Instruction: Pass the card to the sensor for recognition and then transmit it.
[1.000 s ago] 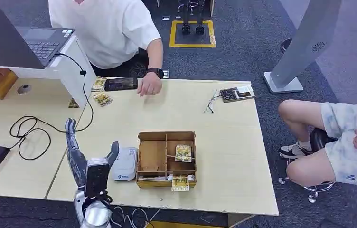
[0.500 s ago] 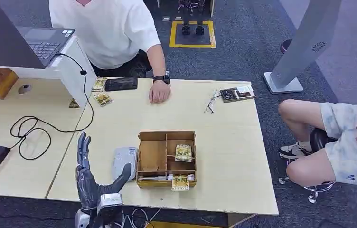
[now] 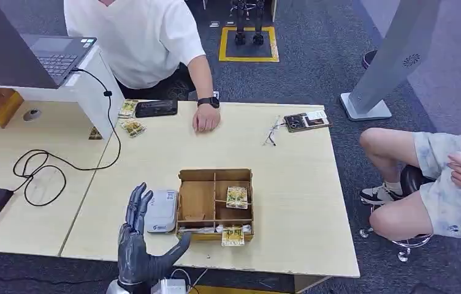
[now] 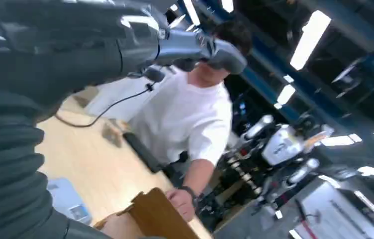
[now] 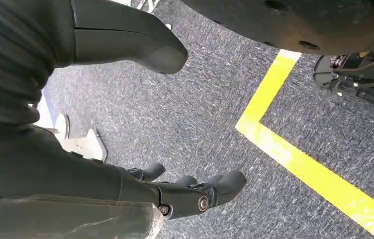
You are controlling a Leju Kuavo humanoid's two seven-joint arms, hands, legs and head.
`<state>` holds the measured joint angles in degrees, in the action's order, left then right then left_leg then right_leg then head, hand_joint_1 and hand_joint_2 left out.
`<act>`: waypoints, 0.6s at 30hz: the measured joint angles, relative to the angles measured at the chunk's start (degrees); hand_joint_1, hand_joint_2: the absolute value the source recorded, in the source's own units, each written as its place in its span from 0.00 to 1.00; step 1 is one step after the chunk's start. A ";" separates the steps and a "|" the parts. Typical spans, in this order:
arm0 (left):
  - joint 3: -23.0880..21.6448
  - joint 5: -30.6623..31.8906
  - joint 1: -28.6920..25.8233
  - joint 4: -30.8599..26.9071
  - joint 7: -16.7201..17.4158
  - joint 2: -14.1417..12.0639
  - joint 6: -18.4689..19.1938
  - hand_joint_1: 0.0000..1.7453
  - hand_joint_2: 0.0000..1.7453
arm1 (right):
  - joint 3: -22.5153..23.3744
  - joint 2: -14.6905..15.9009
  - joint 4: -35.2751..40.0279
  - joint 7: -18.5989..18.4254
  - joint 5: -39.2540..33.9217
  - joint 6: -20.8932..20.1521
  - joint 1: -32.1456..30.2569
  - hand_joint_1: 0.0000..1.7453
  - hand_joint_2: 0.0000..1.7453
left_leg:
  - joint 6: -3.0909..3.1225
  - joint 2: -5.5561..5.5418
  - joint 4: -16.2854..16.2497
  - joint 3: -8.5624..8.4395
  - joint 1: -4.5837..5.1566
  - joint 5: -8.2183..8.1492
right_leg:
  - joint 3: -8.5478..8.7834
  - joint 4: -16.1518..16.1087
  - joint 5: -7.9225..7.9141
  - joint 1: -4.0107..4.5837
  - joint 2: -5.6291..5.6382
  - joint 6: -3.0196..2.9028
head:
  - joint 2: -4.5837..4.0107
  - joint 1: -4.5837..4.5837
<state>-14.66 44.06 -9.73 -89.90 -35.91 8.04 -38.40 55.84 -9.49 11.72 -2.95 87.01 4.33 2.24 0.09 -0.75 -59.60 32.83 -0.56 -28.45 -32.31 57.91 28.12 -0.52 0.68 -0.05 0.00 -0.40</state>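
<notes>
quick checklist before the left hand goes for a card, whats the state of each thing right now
1. Left hand free of load: ok, fingers spread, nothing held, raised at the table's near edge.
2. Card reachable: ok, one card lies in the wooden box, another at its front edge.
3. Sensor unobstructed: ok, it sits just left of the box with its top bare.
4. Person's hand out of the way: ok, resting at the far table edge.
5. Right hand ready: cannot tell, it hangs over the floor, fingers open.
</notes>
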 joint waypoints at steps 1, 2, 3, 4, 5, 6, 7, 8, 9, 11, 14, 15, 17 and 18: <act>-0.24 0.52 -0.07 0.22 0.02 -0.09 0.00 0.00 1.00 | 0.02 0.02 0.00 0.02 0.00 0.00 0.00 0.00 1.00 | 0.00 0.00 0.00 0.00 0.00 0.00 | 0.00 0.00 0.00 0.00 0.00 0.00 | 0.00 -0.02; -0.44 1.12 -0.10 0.48 0.18 -0.11 0.00 0.00 1.00 | 0.02 0.02 0.00 0.04 0.00 0.07 0.01 0.00 1.00 | 0.00 0.00 0.00 0.00 0.00 0.00 | 0.00 0.00 0.00 0.00 0.00 0.00 | 0.00 0.00; -0.62 1.60 -0.10 0.79 0.39 -0.11 0.00 0.00 1.00 | 0.02 0.04 0.00 0.04 0.00 0.07 0.02 0.00 1.00 | 0.00 0.00 0.00 0.00 0.00 0.00 | 0.00 0.00 0.00 0.00 0.00 0.00 | 0.00 -0.02; -0.83 2.54 -0.09 1.16 0.79 -0.11 0.00 0.00 1.00 | 0.04 0.04 0.00 0.04 0.00 0.09 0.02 0.00 1.00 | 0.00 0.00 0.00 0.00 0.00 0.00 | 0.00 0.00 0.00 0.00 0.00 0.00 | 0.00 0.00; -1.07 3.84 -0.08 1.59 1.40 -0.13 0.00 0.00 1.00 | 0.04 0.07 0.00 0.02 0.00 0.07 0.01 0.00 1.00 | 0.00 0.00 0.00 0.00 0.00 0.00 | 0.00 0.00 0.00 0.00 0.00 0.00 | 0.00 -0.02; -1.21 5.34 -0.08 2.06 2.06 -0.13 0.00 0.00 1.00 | 0.07 0.07 0.00 0.02 0.00 0.07 0.02 0.00 1.00 | 0.00 0.00 0.00 0.00 0.00 0.00 | 0.00 0.00 0.00 0.00 0.00 0.00 | 0.00 0.00; -1.27 7.60 -0.02 2.86 3.03 -0.13 0.00 0.00 1.00 | 0.11 0.09 0.00 0.02 0.00 0.07 0.02 0.00 1.00 | 0.00 0.00 0.00 0.00 0.00 0.00 | 0.00 0.00 0.00 0.00 0.00 0.00 | 0.00 0.00; -1.29 9.48 0.01 3.58 3.99 -0.15 0.00 0.00 1.00 | 0.15 0.09 0.00 -0.02 0.00 0.07 0.02 0.00 1.00 | 0.00 0.00 0.00 -0.01 0.00 0.00 | 0.00 0.00 0.00 0.00 0.00 0.00 | 0.00 -0.02; -1.31 11.12 0.12 4.32 5.02 -0.20 0.00 0.00 1.00 | 0.22 0.11 0.00 -0.02 0.00 0.07 0.02 0.00 1.00 | 0.00 0.00 0.00 -0.01 0.00 0.00 | 0.00 -0.01 0.00 0.00 0.00 0.00 | 0.00 -0.02; -1.49 13.80 0.58 6.15 7.30 -0.31 0.00 0.00 1.00 | 0.26 0.15 0.00 -0.02 0.00 0.07 0.04 0.00 1.00 | 0.00 0.00 0.00 -0.01 0.00 0.00 | 0.00 0.00 0.00 0.00 0.00 0.00 | 0.00 -0.02; -2.08 15.39 1.28 8.07 9.36 -0.50 0.00 0.00 1.00 | 0.28 0.20 0.00 -0.04 0.00 0.07 0.03 0.00 1.00 | 0.00 0.00 0.00 -0.01 0.00 0.00 | 0.00 0.00 0.00 0.00 0.00 0.00 | 0.00 -0.02; -2.36 16.30 1.66 8.80 10.57 -0.55 0.00 0.00 1.00 | 0.28 0.20 0.00 -0.04 0.00 0.07 0.04 0.00 1.00 | 0.00 0.00 0.00 -0.01 0.00 0.00 | 0.00 0.00 0.00 0.00 0.00 0.00 | 0.00 -0.02; -2.93 17.78 2.36 9.77 12.51 -0.66 0.00 0.00 1.00 | 0.28 0.20 0.00 -0.04 0.02 0.05 0.05 0.00 1.00 | 0.00 0.00 0.00 -0.01 0.00 0.00 | 0.00 0.00 0.00 0.00 0.00 0.00 | 0.00 -0.02; -3.19 18.76 2.76 10.25 13.69 -0.74 -0.02 0.00 1.00 | 0.28 0.22 0.00 -0.04 0.04 0.05 0.05 0.00 1.00 | 0.00 0.00 0.00 -0.01 0.00 0.00 | 0.00 0.00 0.00 0.00 0.00 0.00 | 0.00 -0.02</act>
<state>-17.86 62.82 -6.97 -79.64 -22.22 7.30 -38.42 56.13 -9.27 11.72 -2.99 87.06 4.37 2.29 0.09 -0.76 -59.60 32.83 -0.56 -28.44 -32.31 57.91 28.11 -0.52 0.68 -0.05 0.00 -0.42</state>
